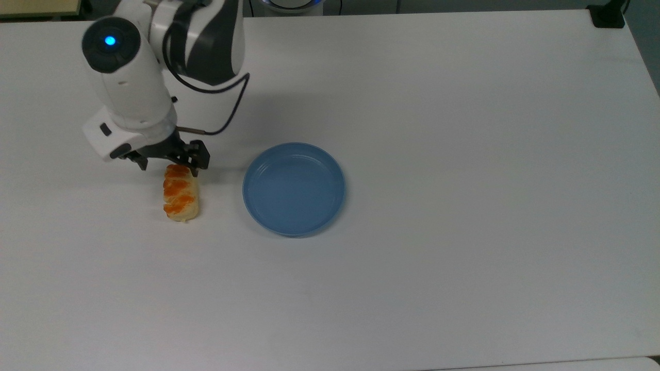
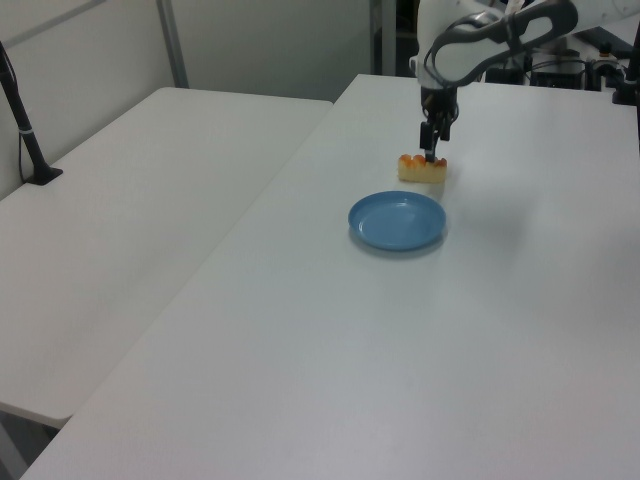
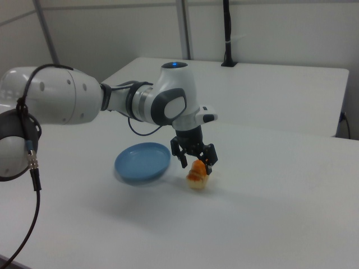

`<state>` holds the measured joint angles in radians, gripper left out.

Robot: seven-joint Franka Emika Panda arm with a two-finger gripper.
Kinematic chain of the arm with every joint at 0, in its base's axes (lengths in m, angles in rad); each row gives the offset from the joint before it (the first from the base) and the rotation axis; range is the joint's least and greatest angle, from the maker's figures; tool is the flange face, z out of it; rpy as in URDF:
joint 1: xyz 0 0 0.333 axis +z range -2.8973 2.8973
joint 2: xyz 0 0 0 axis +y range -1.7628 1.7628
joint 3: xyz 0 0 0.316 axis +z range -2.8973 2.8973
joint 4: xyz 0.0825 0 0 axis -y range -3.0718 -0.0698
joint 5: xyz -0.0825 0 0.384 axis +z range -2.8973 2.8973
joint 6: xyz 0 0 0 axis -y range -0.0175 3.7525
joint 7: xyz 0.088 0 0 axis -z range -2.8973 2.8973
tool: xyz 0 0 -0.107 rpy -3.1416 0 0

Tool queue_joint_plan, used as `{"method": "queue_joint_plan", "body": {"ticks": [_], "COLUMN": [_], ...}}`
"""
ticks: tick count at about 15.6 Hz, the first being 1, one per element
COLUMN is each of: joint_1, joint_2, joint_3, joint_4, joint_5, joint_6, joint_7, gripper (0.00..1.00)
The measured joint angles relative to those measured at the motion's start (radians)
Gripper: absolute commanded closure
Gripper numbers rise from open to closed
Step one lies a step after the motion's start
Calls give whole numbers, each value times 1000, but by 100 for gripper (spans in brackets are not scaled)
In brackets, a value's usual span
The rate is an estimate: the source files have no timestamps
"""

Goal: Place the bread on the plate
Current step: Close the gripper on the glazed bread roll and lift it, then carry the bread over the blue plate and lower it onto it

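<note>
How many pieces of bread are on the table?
1. The bread lies on the table, just off the top view's left of the blue plate, with the robot's hand open over its far end.

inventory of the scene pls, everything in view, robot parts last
bread: 1, pale yellow with orange-brown glazed top, on the table to the top view's left of the plate, apart from it
plate: 1, blue, round, near the table's middle, nothing on it
table: 1, white, bears bread and plate
second table: 1, white, at the left view's left
black post: 1, on the second table
arm: 1, white and dark grey, reaching over the table
gripper: 1, black, open, just above the bread's far end in the top view
</note>
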<state>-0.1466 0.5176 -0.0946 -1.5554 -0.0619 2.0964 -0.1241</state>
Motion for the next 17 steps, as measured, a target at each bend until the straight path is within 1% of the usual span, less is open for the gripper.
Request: {"method": "queue_joint_plan", "body": {"ticks": [2,3,4,5,6,7,8,9,14,17], "joint_1": [7,6,5,3,3,3,3,3,5,37], "joint_2": [33,47,59,68,73,75,76,76,73,36], "joint_3": [0,0,0,0,0,0,0,0,0,6], "joint_4": [0,0,1,5,8,10,10,10,29,35], "joint_5": [0,0,0,0,0,0,0,0,0,0], "joint_6": [55,72,87,94,94,94,94,94,94,93], "joint_7": [26,30,31,31,31,31,31,31,31,32], "gripper": [0,8,18,34,46,56,61,62,61,61]}}
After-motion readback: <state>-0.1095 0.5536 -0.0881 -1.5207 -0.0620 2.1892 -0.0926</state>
